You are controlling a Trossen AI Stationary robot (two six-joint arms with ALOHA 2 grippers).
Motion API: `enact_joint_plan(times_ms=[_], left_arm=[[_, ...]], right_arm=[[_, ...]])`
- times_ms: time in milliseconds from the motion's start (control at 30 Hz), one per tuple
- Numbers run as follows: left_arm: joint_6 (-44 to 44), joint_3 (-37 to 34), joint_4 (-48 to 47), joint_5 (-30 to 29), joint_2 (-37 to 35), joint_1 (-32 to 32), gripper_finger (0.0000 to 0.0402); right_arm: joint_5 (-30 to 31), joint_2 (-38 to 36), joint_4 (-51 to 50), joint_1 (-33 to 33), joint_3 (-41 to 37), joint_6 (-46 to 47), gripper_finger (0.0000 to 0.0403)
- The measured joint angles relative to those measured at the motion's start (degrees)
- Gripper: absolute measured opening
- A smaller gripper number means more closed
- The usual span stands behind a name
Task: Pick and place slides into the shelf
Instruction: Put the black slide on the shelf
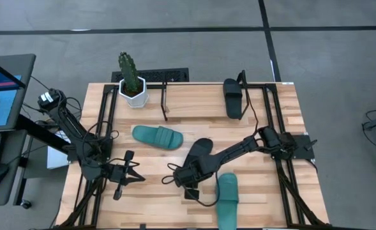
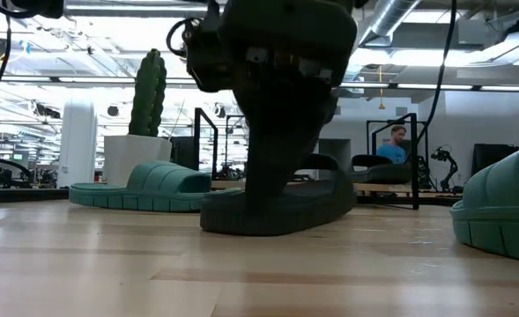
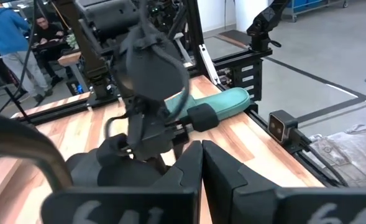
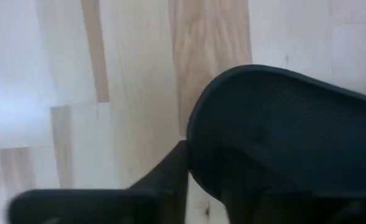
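While the right pincer (image 1: 191, 181) hangs over mid-tabletop, a black slide (image 1: 199, 153) lies right under it, flat on the wood and its rim between the narrowed fingers; whether they actually clamp it I cannot tell. One teal slide (image 1: 227, 198) lies just beside it toward the front edge, another (image 1: 157, 136) nearer the cactus pot (image 1: 133, 92). A second black slide (image 1: 233, 98) sits on the shelf (image 1: 255, 86) at the tabletop's (image 1: 194, 105) back. Left pincer (image 1: 125, 174) rests closed, empty, at the left.
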Motion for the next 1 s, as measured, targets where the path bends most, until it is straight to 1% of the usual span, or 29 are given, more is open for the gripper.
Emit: enact_joint_plan(times_ms=[100,133,200,267,333,467,533,700,900,1000], left_arm=[[-0.5,0.0,-0.2,0.1,0.0,0.0,0.0000],[-0.7,0.0,-0.2,0.1,0.0,0.0,0.0000],[-1.0,0.0,-0.6,0.1,0.0,0.0,0.0000],[-1.6,0.0,-1.3,0.1,0.0,0.0,0.0000],[-2.1,0.0,-1.9,0.1,0.0,0.0,0.0000],[-2.4,0.0,-2.4,0.1,0.0,0.0,0.0000],[-2.6,0.0,-2.5,0.1,0.0,0.0,0.0000],[-2.8,0.0,-2.6,0.0,0.0,0.0,0.0000],[-3.0,0.0,-2.6,0.0,0.0,0.0,0.0000],[-3.0,0.0,-2.6,0.0,0.0,0.0,0.0000]], right_arm=[[-3.1,-0.6,4.9,-1.3,-4.9,1.7,0.0029],[-4.6,-0.8,6.9,-1.7,-6.7,2.3,0.0017],[-5.5,-1.1,9.7,-1.8,-9.2,4.0,0.0011],[-5.8,-1.2,10.2,-1.8,-9.9,5.1,0.0006],[-6.0,-1.2,10.2,-1.0,-9.9,5.4,0.0004],[-3.8,-1.5,7.0,0.8,-7.5,6.2,0.0002],[-2.9,-1.2,2.7,1.7,-5.0,6.5,0.0001],[-1.3,-0.6,-16.4,4.1,2.3,7.5,0.0000],[0.7,-0.5,-31.4,6.5,10.9,8.4,0.0000],[1.2,-0.5,-35.5,6.9,14.2,8.1,0.0000]])
